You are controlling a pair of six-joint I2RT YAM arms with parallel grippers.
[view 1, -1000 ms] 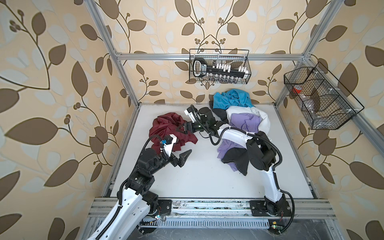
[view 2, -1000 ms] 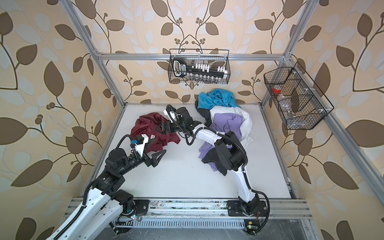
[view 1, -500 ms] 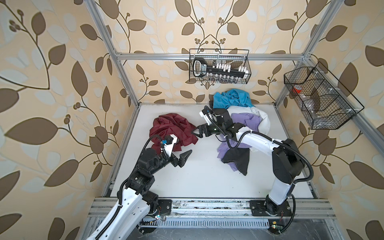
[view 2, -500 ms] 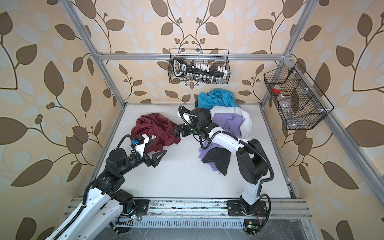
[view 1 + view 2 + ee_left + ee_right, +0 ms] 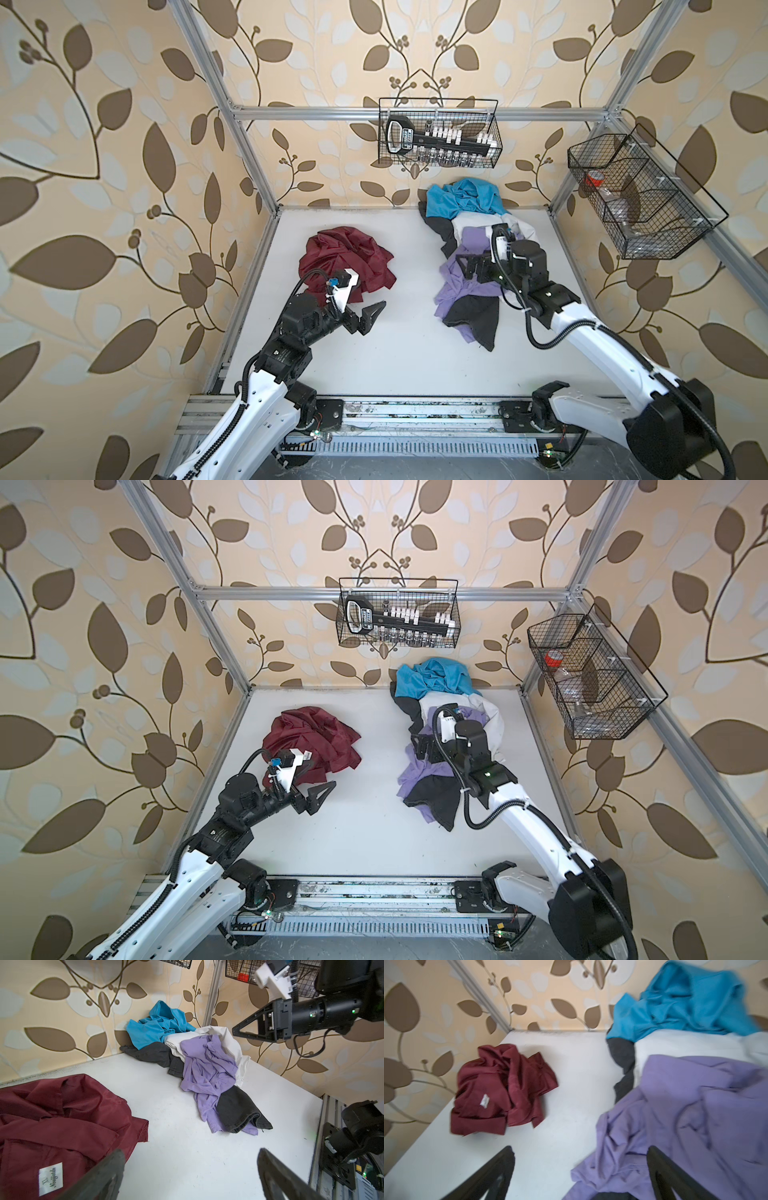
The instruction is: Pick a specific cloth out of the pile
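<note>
- On the left half of the white surface (image 5: 415,357), the maroon cloth (image 5: 347,262) lies crumpled on its own. It is well apart from the pile (image 5: 469,249), and both top views show bare surface between them.
- Near the cloth's near edge, a small white label (image 5: 51,1178) faces up.
- Just near of the cloth sits the left tool (image 5: 313,781), its fingers spread and nothing between them. One finger overlaps the cloth's edge in a top view, but contact cannot be told.
- Over the pile's left edge hangs the right tool (image 5: 579,1176), its fingers spread wide and empty, with the lavender garment (image 5: 685,1109) below it.
- At the far right the pile reaches the far wall: the turquoise garment (image 5: 461,199) lies farthest, then the white garment (image 5: 523,226) and the lavender one. A dark grey garment (image 5: 478,320) lies nearest.
- On the far and right walls hang two wire baskets (image 5: 438,133).
</note>
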